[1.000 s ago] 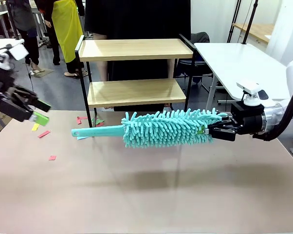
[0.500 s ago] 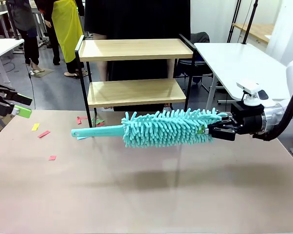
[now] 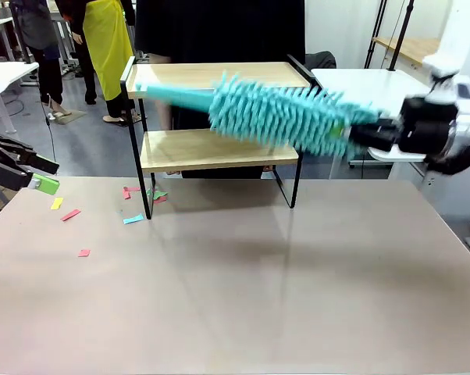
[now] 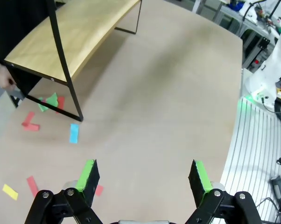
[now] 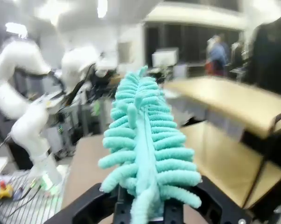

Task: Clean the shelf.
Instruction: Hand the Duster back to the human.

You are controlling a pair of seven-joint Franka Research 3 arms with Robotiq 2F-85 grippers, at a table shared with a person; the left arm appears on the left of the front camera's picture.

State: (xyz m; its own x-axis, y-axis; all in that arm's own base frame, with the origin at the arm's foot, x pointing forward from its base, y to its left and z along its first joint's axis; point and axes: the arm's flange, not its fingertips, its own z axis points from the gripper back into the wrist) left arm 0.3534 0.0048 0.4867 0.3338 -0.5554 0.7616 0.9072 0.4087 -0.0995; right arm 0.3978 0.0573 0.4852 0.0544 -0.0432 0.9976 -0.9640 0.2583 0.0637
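The shelf point(image 3: 211, 78) stands at the table's far side, two light wood boards in a thin black frame. My right gripper point(image 3: 366, 134) is shut on the end of a fluffy teal duster point(image 3: 282, 117). The duster is raised level with the top board, its handle pointing left across the board's front edge. The right wrist view looks along the duster point(image 5: 145, 149) toward the shelf point(image 5: 224, 98). My left gripper point(image 3: 46, 175) is open at the table's left edge. Its green pads point(image 4: 89, 173) hold nothing above the table, with the shelf's lower board point(image 4: 75, 32) ahead.
Coloured paper scraps point(image 3: 70, 214) lie on the table's left part and by the shelf's left leg point(image 4: 73, 133). A person in black point(image 3: 219, 31) stands behind the shelf. A white table point(image 3: 375, 94) stands at the back right.
My right gripper has lifted the duster from well above the table to the height of the top board. My left gripper has drawn back to the left edge.
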